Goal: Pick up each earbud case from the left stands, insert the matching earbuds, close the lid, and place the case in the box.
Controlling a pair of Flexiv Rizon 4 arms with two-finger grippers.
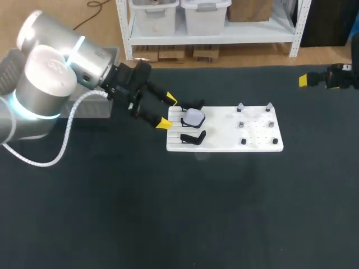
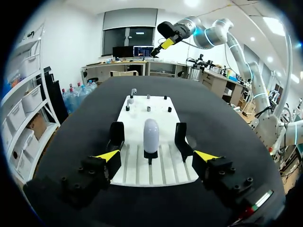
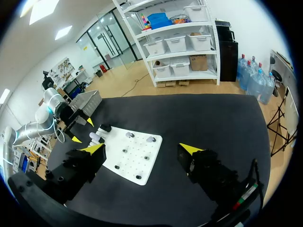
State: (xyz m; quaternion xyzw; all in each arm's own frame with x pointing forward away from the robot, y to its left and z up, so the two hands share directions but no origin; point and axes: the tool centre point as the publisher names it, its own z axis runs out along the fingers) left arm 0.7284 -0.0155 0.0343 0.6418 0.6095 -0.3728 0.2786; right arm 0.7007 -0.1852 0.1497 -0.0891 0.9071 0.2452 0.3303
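**A:** How does the left end effector (image 2: 156, 157) stand?

**B:** Wide open, gripping nothing; its yellow fingertips (image 2: 109, 155) hang at the slotted end of the white board (image 2: 137, 116), one to each side; the earbud case (image 2: 151, 135) sits just ahead, between them but untouched.

**A:** And the case itself?

**B:** A smooth, pale, rounded pebble with its lid closed; it perches on a small black stand (image 1: 184, 119) at the board's left end; a second black stand (image 1: 193, 137) just beside it is bare; any print on the case is too small to read.

**A:** The right end effector (image 3: 142, 149)?

**B:** Also open and empty-handed; it hangs over the dark surface (image 1: 168, 213) at the far right, well apart from the board; grey pegs (image 1: 241, 106) dot the board's end nearer to it.
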